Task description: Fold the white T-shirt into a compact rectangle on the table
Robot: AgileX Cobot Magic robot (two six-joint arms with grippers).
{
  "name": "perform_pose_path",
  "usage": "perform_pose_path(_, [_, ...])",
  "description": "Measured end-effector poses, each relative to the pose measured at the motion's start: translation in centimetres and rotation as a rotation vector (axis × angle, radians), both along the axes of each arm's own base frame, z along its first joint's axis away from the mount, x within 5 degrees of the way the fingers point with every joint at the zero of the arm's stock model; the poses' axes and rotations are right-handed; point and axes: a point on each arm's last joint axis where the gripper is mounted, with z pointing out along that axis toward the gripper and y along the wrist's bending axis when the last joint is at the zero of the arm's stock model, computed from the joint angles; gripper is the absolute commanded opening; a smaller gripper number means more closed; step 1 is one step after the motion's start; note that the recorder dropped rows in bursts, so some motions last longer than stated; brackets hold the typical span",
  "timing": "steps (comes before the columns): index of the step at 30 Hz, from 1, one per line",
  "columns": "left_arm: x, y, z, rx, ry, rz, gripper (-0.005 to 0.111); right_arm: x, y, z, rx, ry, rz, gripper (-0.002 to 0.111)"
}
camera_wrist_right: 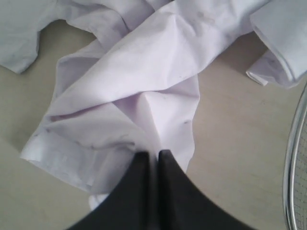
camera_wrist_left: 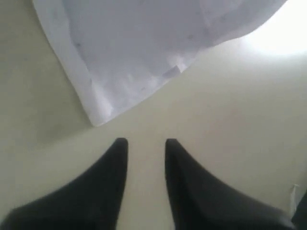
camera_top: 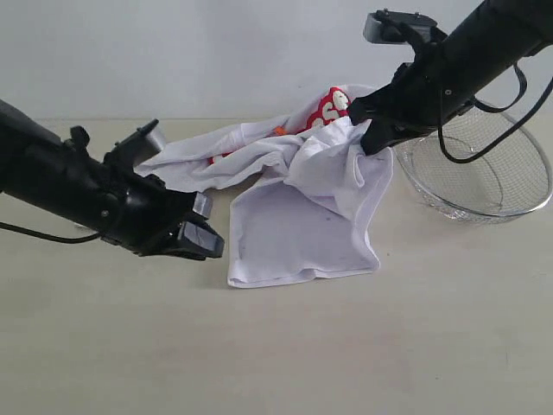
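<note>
Looking for the white T-shirt [camera_top: 302,216] first: where is it from your seat?

I see it crumpled in the middle of the surface [camera_top: 276,363]. My right hand [camera_top: 370,140] is pinched tight on a fold at the shirt's far right. It has that part raised off the surface, and the cloth drapes down from the grip.

And the other side?

My left hand [camera_top: 206,229] sits low over the surface just beside the shirt's near left corner, apart from it. In the left wrist view its fingers [camera_wrist_left: 120,153] stand parted with bare surface between them, holding nothing.

Which way does the shirt run?

A bunched band goes left to right along the far side, with red lettering [camera_top: 333,105] showing close to my right hand. From there a flatter panel spreads toward the exterior camera, and its hemmed edge lies nearest, roughly left to right. I cannot tell the garment's true long axis because it is too bunched.

Anything else nearby?

A wire-mesh basket [camera_top: 484,181] stands on the right, behind my right arm and near the shirt.
</note>
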Motion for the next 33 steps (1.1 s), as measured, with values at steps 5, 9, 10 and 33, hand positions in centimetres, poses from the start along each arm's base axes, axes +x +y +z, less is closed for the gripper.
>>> perform_pose_path(5, [0.6,-0.3,-2.7,0.014,0.041,0.028,0.054,0.0,0.0,0.0,0.000,-0.002,-0.001,0.000])
perform_pose_path(9, [1.2,-1.2,-4.0,0.027,0.054,0.015,0.054,0.0,0.0,0.0,0.000,-0.002,-0.001,0.000])
perform_pose_path(10, [1.4,-1.5,-4.2,0.026,0.055,0.008,0.054,0.0,0.0,0.0,0.000,-0.002,-0.001,0.000])
perform_pose_path(33, [3.2,-3.0,-5.8,0.043,0.136,0.043,0.042,0.0,0.0,0.0,-0.004,-0.003,0.002,0.000])
